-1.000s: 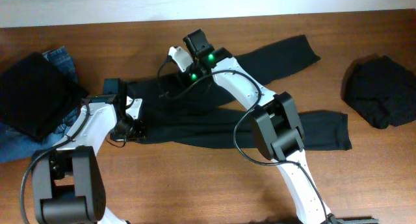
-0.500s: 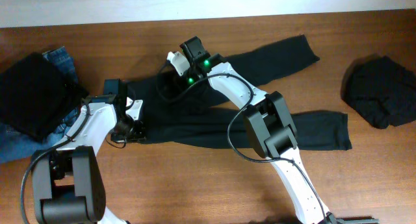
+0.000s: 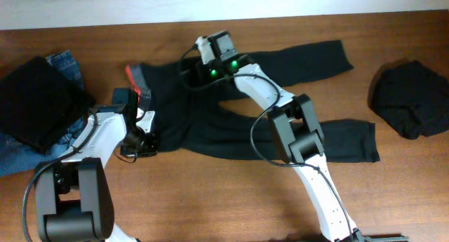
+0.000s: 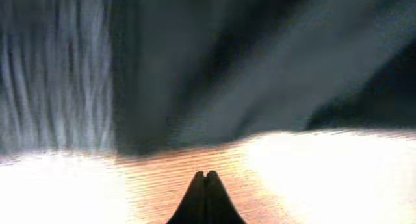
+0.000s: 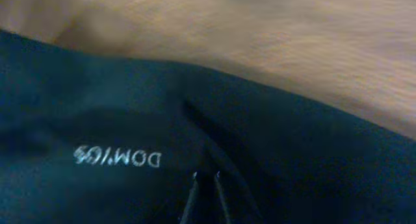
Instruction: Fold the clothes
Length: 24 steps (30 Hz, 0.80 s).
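1. Black trousers: lying spread on the wooden table, with the waist at the left showing red-orange trim and 2 legs reaching right.
2. Left gripper: fingers pressing together over bare wood, just beside the near edge of the waist and gripping nothing visible.
3. Right gripper: tips sitting a narrow slit apart on the black fabric near pale lettering, by the far edge. Cannot tell whether a fold is being pinched.
4. Blue denim jeans: lying far left, under a black garment.
5. Dark bundle: lying far right, well apart from the trousers.
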Each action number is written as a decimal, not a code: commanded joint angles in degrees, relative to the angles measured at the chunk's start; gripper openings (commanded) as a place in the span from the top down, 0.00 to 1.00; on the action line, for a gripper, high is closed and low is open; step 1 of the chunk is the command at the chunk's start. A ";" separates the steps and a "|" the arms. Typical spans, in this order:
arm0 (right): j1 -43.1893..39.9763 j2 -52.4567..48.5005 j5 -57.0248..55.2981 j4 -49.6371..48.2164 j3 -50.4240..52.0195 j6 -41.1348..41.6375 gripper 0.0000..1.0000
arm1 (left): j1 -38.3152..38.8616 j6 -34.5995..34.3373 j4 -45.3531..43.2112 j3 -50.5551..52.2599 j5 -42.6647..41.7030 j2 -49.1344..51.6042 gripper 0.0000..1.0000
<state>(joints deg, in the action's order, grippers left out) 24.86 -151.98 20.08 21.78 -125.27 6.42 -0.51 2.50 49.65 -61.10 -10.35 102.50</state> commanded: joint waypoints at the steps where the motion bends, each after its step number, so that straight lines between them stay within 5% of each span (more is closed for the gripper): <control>1: -4.55 -5.53 -5.73 1.99 1.99 2.69 0.84 | -0.35 -0.35 -0.17 1.29 -0.79 -1.22 0.99; 5: -5.11 -5.53 -2.67 1.99 1.99 2.67 0.69 | -0.35 -0.35 -0.46 1.66 -0.81 -1.22 0.99; 9: -4.92 -5.51 -0.28 2.01 1.95 2.64 0.34 | -0.35 -0.35 -0.63 1.77 -0.79 -1.22 0.99; 11: -4.92 -5.40 1.84 2.12 1.66 2.62 0.01 | -0.39 -0.35 -0.81 1.77 -0.59 -1.22 0.99; 17: -5.44 -1.62 0.42 7.69 -2.45 -0.90 0.01 | -0.42 -0.37 -6.51 1.57 -0.44 -1.40 0.99; 24: -5.88 6.43 -10.08 30.88 -17.40 -11.04 0.01 | -0.42 -0.35 -21.53 0.85 3.39 -1.49 0.99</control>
<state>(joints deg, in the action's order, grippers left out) 19.99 -151.33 17.52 47.40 -136.42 0.21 -0.51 2.46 32.25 -59.88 -10.00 102.48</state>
